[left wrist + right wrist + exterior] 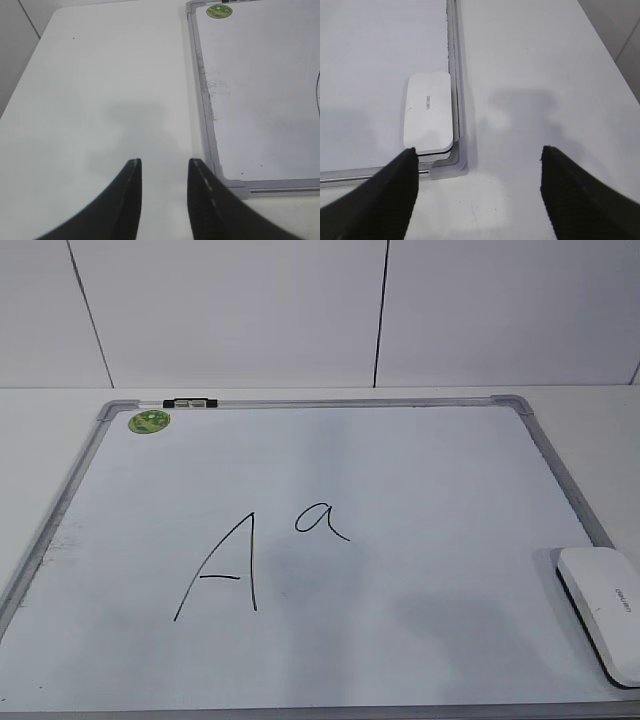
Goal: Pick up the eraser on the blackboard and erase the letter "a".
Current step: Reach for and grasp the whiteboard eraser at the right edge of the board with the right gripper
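The blackboard (420,460) is a white board with a grey frame and a round green sticker (149,421) at its far left corner. A small black letter "a" (321,519) is written near its middle, right of a larger capital "A" (222,568). The white eraser (603,608) lies on the board's near right corner; it also shows in the right wrist view (428,112). My right gripper (477,155) is open and empty, over bare table just off that corner. My left gripper (164,162) is open and empty, over the table by the board's near left corner (235,187).
A small black-and-white clip (190,401) sits on the board's far frame. The board lies on a white table (100,90). A white panelled wall (300,310) stands behind the table.
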Available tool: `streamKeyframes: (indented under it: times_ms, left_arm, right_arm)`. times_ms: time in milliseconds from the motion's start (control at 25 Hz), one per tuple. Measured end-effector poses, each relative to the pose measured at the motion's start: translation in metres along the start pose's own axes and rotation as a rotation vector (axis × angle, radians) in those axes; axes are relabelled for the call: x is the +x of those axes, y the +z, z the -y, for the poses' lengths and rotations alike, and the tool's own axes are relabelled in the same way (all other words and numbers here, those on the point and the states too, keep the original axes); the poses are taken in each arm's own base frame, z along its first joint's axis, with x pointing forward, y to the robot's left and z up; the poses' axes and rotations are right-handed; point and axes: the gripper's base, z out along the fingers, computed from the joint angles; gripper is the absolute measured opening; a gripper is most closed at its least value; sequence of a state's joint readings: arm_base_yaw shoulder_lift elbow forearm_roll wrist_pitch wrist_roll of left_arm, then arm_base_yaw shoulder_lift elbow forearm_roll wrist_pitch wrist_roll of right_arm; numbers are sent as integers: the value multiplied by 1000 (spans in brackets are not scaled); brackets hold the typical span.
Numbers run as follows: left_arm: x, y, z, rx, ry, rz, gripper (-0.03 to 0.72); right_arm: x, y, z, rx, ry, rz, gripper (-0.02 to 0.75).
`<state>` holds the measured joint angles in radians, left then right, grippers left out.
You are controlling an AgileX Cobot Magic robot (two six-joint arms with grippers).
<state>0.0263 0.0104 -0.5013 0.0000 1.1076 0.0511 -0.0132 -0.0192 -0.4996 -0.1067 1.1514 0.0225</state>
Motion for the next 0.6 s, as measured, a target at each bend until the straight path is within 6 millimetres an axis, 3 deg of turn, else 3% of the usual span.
streamKeyframes:
  times_ms: [600]
  left_arm:
    - [0, 0, 0, 0, 0, 0, 235]
  right_arm:
    - [0, 0, 0, 0, 0, 0, 576]
